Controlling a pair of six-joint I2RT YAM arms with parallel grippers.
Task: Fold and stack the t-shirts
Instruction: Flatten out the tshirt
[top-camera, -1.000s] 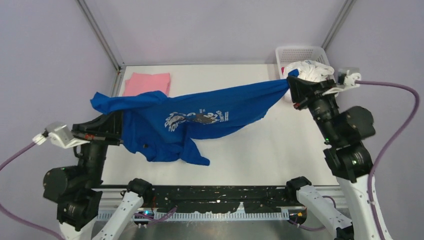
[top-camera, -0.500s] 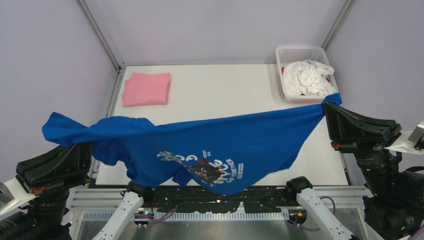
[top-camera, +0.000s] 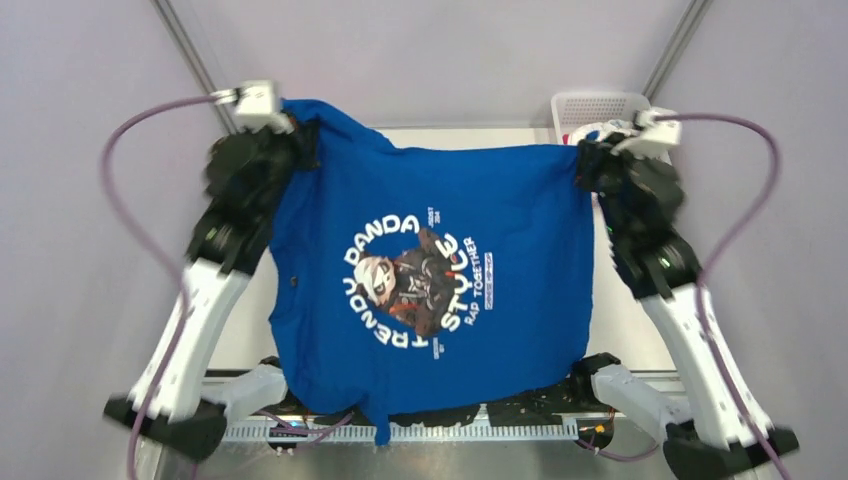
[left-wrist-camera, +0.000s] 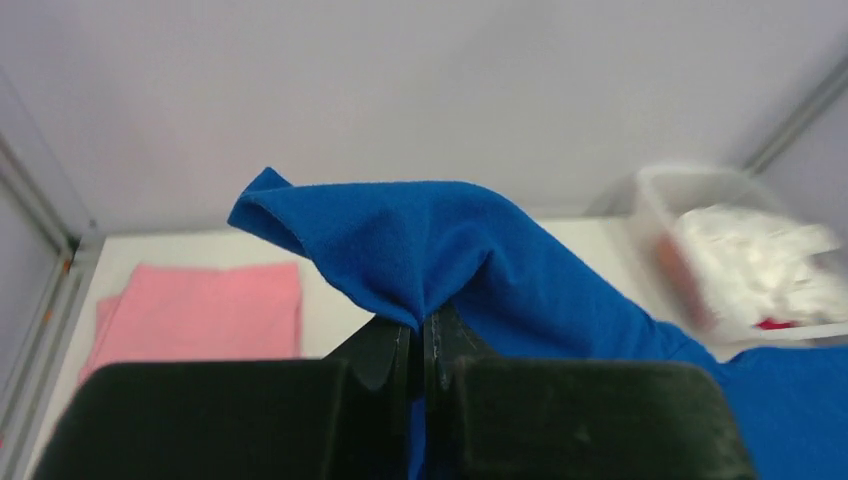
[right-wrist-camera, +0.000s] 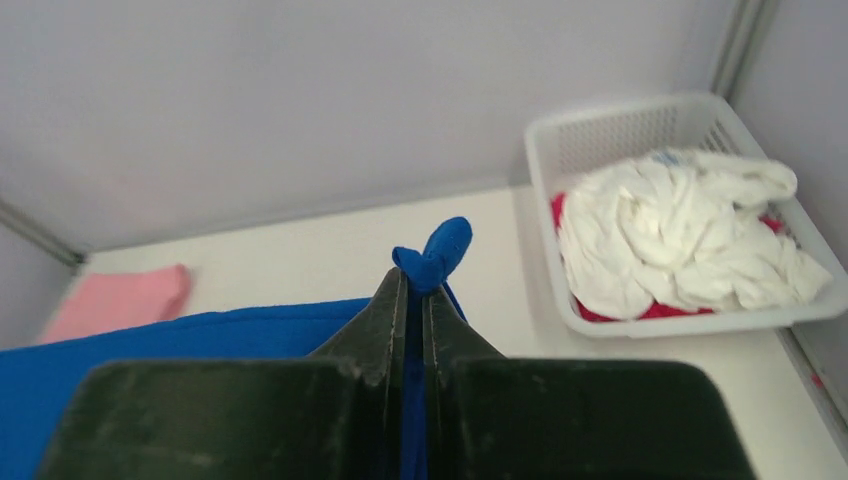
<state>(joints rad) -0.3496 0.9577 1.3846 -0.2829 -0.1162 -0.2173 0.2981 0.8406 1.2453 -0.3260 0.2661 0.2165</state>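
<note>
The royal blue t-shirt (top-camera: 430, 270) hangs spread out in the air above the table, its round panda print facing the top camera. My left gripper (top-camera: 300, 135) is shut on its top left corner (left-wrist-camera: 400, 250). My right gripper (top-camera: 583, 160) is shut on its top right corner (right-wrist-camera: 435, 255). Both arms are raised high and reach toward the far side. The folded light pink t-shirt (left-wrist-camera: 200, 310) lies on the table at the far left; it also shows in the right wrist view (right-wrist-camera: 120, 298). The blue shirt hides it in the top view.
A white mesh basket (right-wrist-camera: 640, 140) with white and red cloth (right-wrist-camera: 680, 240) stands at the far right corner of the white table (right-wrist-camera: 300, 265); its rim shows in the top view (top-camera: 600, 103). Grey walls and metal frame posts close in the back and sides.
Both arms have swung toward the far side and come down slightly, spreading the blue shirt. It now hangs flat and open, covering most of the table in the top view.
</note>
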